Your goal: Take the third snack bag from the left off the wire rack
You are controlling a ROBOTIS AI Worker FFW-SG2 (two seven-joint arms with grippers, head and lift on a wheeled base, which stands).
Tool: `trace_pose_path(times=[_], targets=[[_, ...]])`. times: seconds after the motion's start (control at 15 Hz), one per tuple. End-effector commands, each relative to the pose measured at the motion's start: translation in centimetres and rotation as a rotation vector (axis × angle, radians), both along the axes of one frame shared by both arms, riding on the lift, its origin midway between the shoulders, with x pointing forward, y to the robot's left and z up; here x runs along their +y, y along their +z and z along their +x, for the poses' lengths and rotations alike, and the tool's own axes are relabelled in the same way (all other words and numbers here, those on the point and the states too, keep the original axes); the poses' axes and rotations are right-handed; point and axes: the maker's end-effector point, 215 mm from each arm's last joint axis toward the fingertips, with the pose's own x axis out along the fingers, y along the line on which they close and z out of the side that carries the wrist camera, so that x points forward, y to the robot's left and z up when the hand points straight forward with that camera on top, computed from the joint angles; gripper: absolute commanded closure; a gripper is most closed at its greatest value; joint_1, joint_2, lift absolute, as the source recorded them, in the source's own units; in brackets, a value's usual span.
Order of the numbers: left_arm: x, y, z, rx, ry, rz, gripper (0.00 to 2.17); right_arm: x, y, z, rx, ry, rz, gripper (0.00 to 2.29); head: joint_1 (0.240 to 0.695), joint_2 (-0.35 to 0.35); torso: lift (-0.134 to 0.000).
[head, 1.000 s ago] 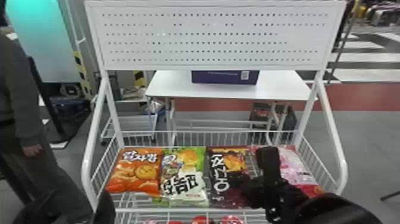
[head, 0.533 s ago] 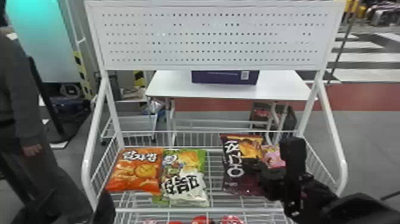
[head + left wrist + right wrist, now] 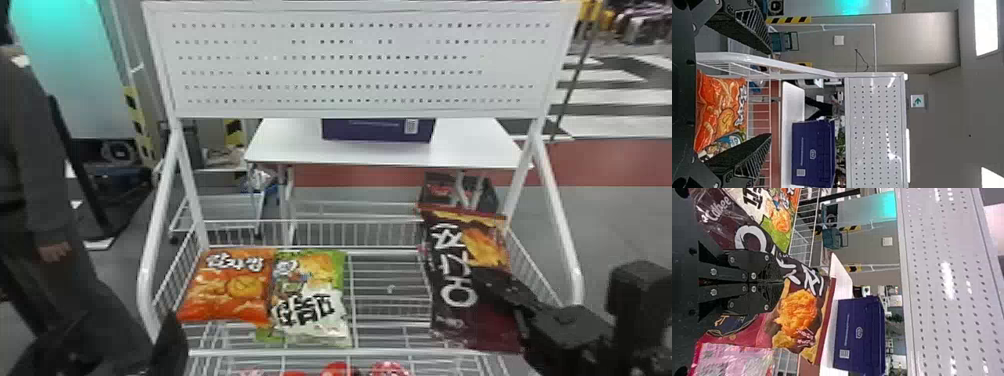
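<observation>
The third snack bag, a dark one with white lettering (image 3: 462,272) (image 3: 801,305), hangs tilted over the right end of the wire rack (image 3: 385,295). My right gripper (image 3: 500,292) (image 3: 775,282) is shut on its lower half. An orange bag (image 3: 227,285) (image 3: 721,111) and a green-and-white bag (image 3: 307,295) lie side by side at the rack's left. A pink bag (image 3: 730,360) lies under the dark one. Bare wire shows between the green bag and the dark bag. My left gripper (image 3: 760,88) is open, low at the front left, facing the orange bag.
A white pegboard panel (image 3: 350,60) rises behind the rack. Beyond it stands a white table (image 3: 465,150) with a blue box (image 3: 377,129). A person (image 3: 30,175) stands at the left. Red packets (image 3: 350,370) lie on the shelf below.
My right gripper has lifted the dark bag out of its place beside the green bag and carried it to the right and up. The wire where it lay is now bare.
</observation>
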Motion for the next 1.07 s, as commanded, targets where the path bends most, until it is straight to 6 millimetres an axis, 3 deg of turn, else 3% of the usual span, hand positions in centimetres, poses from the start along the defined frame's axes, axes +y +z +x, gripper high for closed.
trace_pose_path(times=[0.0,0.27,0.47,1.0], targets=[[0.0,0.1,0.2,-0.004,-0.002,-0.008,0.14,-4.3,0.6,-3.3,-0.029,-0.068,0.027,2.24,0.499,0.000,0.000],[0.1,-0.1,0.6,-0.002,-0.009,-0.008,0.14,-10.4,3.4,-6.6,-0.140,-0.173,0.061,2.24,0.499,0.000,0.000],[-0.2,-0.1,0.8,-0.004,-0.014,-0.015,0.14,-13.8,3.5,-7.9,-0.157,-0.233,0.070,2.24,0.499,0.000,0.000],[0.2,-0.4,0.5,0.007,-0.002,-0.014,0.14,-14.2,4.3,-8.4,-0.181,-0.242,0.066,2.24,0.499,0.000,0.000]])
